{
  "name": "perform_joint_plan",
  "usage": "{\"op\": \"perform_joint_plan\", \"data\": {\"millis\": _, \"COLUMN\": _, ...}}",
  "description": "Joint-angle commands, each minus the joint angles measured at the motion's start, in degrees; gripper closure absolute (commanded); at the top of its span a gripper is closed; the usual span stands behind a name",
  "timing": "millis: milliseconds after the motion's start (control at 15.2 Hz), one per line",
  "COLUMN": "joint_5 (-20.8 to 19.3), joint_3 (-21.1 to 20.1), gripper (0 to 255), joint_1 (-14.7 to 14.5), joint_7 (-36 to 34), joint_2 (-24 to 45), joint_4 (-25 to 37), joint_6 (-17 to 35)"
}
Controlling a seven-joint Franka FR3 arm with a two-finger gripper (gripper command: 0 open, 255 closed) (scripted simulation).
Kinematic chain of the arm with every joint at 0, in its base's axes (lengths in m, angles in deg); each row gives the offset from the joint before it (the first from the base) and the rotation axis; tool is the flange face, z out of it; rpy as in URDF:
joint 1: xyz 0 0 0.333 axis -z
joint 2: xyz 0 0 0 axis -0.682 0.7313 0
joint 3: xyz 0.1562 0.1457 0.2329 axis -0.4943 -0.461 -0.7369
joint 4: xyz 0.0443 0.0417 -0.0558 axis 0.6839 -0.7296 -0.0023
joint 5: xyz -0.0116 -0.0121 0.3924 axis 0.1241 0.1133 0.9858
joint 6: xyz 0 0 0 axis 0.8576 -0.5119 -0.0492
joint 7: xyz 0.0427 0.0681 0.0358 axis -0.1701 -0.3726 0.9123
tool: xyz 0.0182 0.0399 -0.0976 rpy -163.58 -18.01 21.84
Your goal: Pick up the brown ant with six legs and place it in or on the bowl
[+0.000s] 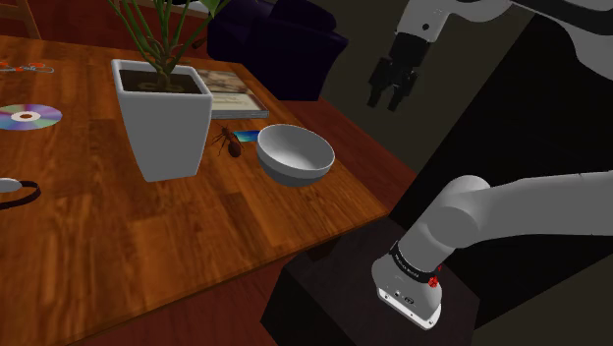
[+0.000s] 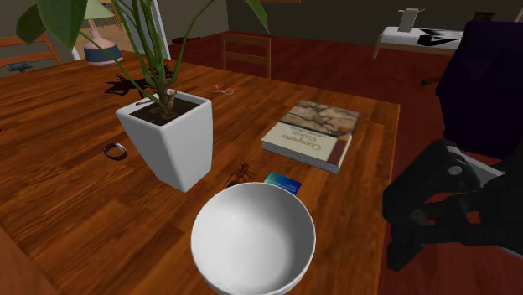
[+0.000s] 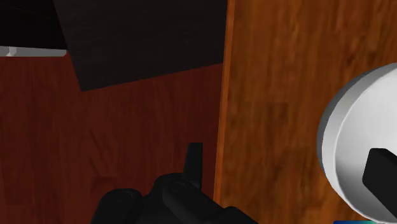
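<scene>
Brown six-legged ant figure [image 1: 228, 144] on wooden worktop [image 1: 118, 226] between white square planter [image 1: 162, 133] and white round bowl [image 1: 295, 173]; probably light, legs brittle, take by body; black hand [image 1: 389, 96] spread wide, well apart.

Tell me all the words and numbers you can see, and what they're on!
Only the book's title reads clearly.
On the book: a printed title on the cover, "Computer Vision", upside down.
On the arm's dark band: tiny white lettering, too small to read.
On the blue card: no legible text.
</scene>
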Motion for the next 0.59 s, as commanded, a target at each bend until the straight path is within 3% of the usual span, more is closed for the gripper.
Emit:
{"op": "perform_joint_plan", "data": {"millis": 0, "joint_5": 0.0, "joint_3": 0.0, "gripper": 0, "joint_1": 0.0, "joint_7": 0.0, "joint_2": 0.0, "joint_4": 0.0, "joint_6": 0.0}}
{"op": "perform_joint_plan", "data": {"millis": 528, "joint_5": 3.8, "joint_3": -9.6, "gripper": 0, "joint_1": -1.9, "joint_7": -10.3, "joint_2": 11.4, "joint_4": 3.1, "joint_6": 8.1}}
